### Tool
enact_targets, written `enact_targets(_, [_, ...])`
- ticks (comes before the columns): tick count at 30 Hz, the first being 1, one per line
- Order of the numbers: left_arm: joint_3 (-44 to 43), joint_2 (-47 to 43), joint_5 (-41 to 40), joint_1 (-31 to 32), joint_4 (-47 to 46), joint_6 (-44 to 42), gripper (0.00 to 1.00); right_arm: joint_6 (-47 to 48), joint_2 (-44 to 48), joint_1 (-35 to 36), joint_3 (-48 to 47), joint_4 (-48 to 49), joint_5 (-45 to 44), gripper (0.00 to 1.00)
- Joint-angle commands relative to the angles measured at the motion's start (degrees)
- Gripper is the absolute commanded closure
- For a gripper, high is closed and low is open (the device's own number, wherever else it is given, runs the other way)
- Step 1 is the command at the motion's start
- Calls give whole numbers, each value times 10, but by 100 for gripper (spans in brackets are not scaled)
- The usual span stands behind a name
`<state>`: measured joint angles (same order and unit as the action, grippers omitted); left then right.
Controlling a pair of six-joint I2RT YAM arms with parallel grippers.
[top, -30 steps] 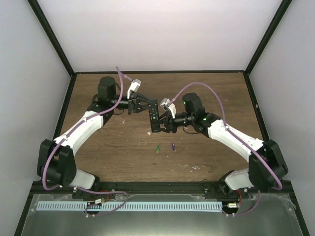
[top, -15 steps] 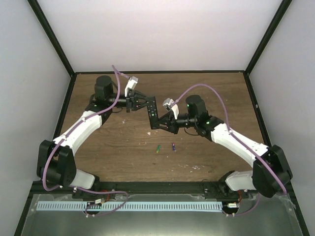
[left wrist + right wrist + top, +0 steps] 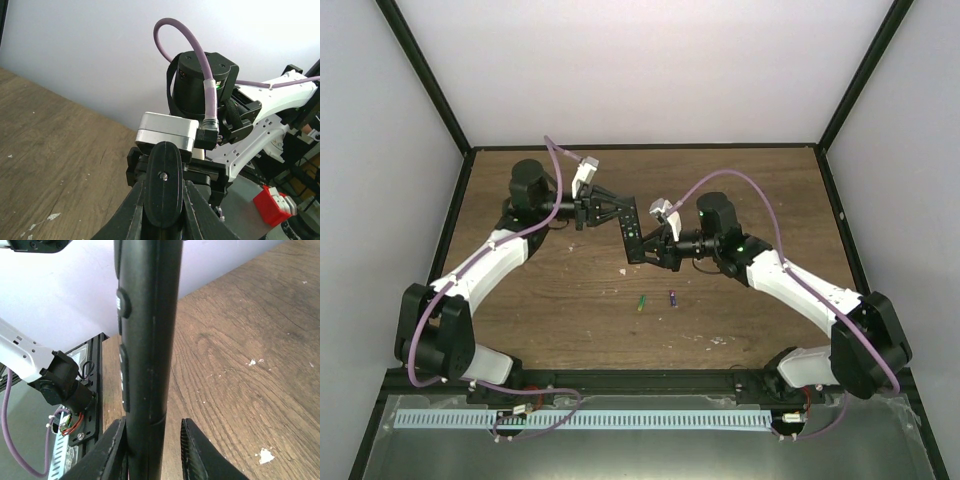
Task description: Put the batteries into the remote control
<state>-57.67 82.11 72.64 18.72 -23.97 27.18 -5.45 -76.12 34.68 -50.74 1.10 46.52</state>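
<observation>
Honestly, left gripper (image 3: 617, 213) is clamped on the remote control (image 3: 634, 238), right gripper (image 3: 650, 251) sits loose around it, gap on 1 side. I'd centre and close before left releases.

No legible text, label, brand, number or sign anywhere. Only pale specks along the remote (image 3: 633, 238) in the top view, too small to read.
</observation>
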Motion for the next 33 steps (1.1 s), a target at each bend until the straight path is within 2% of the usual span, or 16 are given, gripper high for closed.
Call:
enact_targets(1, [13,-17,21,-2,-63,29,100,-1,1,-1,-17,19,16,79])
enact_targets(4, [16,-17,22,-2,-77,35,100,-3,-2,-1,-17,22,23,88])
enact_targets(10, [37,-9,21,-1,-162,88,98,-8,-5,-1,-15,27,28,96])
enact_targets(12, [40,-6,19,-1,-163,91,86,-8,-3,-1,-14,25,19,99])
enact_targets(13, [42,-7,15,-2,-162,91,76,-8,-1,-1,-14,25,12,99])
enact_targets(14, [44,-9,11,-1,-160,88,70,-7,1,-1,-12,24,4,99])
enact_targets(17, [45,-21,-5,-2,-131,62,57,0,12,-1,-11,14,-24,99])
enact_targets(19, [43,-32,-30,-2,-96,34,37,5,18,-1,-11,5,-50,99])
enact_targets(21, [46,-51,-82,-6,-61,10,18,10,25,-1,-11,-12,-87,99])
enact_targets(24, [73,-93,-225,-18,-42,17,1,19,38,-1,-13,-42,-171,99])
enact_targets(27, [75,-134,-367,-19,27,42,0,32,48,1,-18,-75,-285,99])
enact_targets(33, [-16,-153,-531,-11,234,78,0,97,38,56,-42,-101,-527,99])
